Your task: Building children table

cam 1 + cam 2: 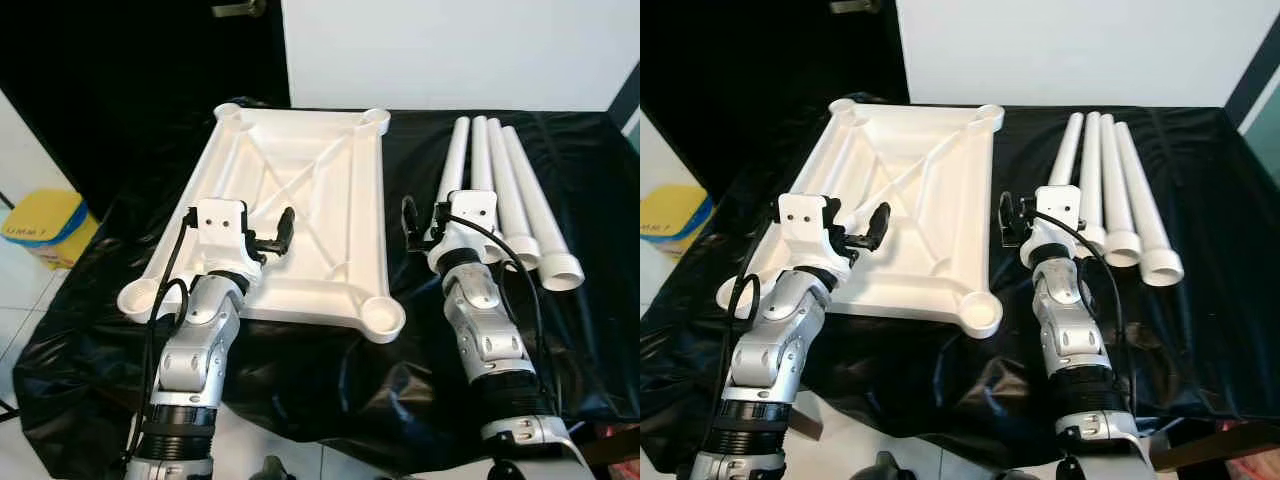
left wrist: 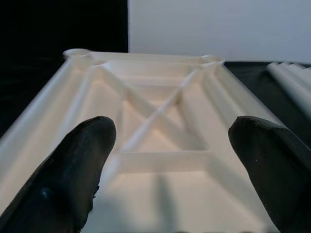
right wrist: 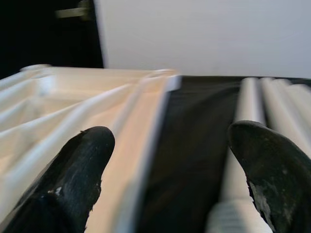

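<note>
Four white legs lie side by side on the right half of the desk, flared ends toward the near edge, narrow ends toward the far edge; neighbours touch or nearly touch.

One white tabletop, underside up, lies on the left half of the desk. It shows a raised rim, crossed ribs and a round socket at each corner. Its near right socket sits close to the desk's near edge; its near left socket lies well in from the left edge of the cloth.

One black cloth, glossy and wrinkled, covers the desk under both items. A bare strip of it separates the tabletop from the legs.

Left claw: over the near left part of the tabletop, fingers spread, holding nothing. In the left wrist view its fingers frame the ribbed underside.

Right claw: over the strip of cloth between the tabletop's right rim and the nearest leg, fingers spread, holding nothing. In the right wrist view one finger lies before the tabletop, the other before the legs.

One yellow bin with a blue band stands on the floor beyond the desk's left edge.

One white wall rises behind the far edge.
</note>
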You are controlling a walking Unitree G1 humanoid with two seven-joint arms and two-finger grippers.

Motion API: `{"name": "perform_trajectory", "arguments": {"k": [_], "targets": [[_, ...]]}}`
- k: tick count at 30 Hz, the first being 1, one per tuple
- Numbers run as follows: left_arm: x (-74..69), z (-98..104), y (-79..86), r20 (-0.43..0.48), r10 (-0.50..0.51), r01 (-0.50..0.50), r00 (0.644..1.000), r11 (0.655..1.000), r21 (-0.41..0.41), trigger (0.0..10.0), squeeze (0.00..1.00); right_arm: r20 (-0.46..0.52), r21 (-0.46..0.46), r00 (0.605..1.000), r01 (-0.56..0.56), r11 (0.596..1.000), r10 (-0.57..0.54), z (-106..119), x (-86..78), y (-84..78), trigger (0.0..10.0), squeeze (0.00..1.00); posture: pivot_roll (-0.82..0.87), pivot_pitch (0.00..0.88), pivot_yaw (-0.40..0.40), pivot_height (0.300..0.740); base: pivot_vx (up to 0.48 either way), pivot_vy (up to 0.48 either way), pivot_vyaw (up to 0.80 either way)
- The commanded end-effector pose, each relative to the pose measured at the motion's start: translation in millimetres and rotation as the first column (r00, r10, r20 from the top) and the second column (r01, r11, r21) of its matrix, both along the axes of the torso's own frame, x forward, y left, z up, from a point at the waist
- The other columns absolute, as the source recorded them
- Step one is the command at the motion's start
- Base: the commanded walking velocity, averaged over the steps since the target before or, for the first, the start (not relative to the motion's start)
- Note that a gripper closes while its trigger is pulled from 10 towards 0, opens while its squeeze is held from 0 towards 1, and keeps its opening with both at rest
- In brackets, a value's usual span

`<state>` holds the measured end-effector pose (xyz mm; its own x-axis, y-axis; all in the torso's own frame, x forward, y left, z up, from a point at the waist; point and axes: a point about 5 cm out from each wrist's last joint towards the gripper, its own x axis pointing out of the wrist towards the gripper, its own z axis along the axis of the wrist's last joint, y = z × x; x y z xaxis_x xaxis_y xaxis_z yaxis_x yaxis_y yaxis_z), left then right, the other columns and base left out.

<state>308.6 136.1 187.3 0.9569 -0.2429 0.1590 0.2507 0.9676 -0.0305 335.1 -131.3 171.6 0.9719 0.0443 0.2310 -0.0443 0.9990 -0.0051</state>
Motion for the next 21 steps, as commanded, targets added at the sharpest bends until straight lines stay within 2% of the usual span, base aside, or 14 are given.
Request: {"name": "perform_trajectory", "arguments": {"k": [1, 8, 12, 21], "targets": [[0.1, -1.6, -3.4, -0.016, -0.024, 0.023, 1.0, 1.0, -0.009, 10.0, 0.0, -0.008, -0.001, 1.0, 0.026, 1.0, -0.026, -3.8, -0.8, -6.8, 10.0, 0.0, -0.03, 0.108, 0.028, 0.74, 0.0, 0.424, 0.0], [2.0, -0.9, -5.8, -0.016, -0.035, 0.035, 0.999, 0.999, -0.009, 10.0, 0.0, -0.003, 0.0, 0.999, 0.036, 0.999, -0.036, -3.4, -0.6, -8.2, 10.0, 0.0, -0.04, 0.097, 0.033, 0.74, 0.0, 0.4, 0.0], [2.5, -0.8, -5.9, -0.012, -0.035, 0.035, 0.999, 0.999, -0.009, 10.0, 0.0, -0.001, -0.003, 0.999, 0.039, 0.999, -0.039, -3.3, -0.8, -8.7, 10.0, 0.0, -0.04, 0.094, 0.034, 0.74, 0.0, 0.0, 0.0], [6.0, 2.3, -12.7, 0.02, -0.04, 0.039, 0.999, 0.998, 0.047, 10.0, 0.0, 0.011, -0.016, 0.998, 0.059, 0.998, -0.059, -2.9, -1.2, -13.4, 10.0, 0.0, -0.05, 0.074, 0.032, 0.74, 0.0, 0.0, 0.0]]}}
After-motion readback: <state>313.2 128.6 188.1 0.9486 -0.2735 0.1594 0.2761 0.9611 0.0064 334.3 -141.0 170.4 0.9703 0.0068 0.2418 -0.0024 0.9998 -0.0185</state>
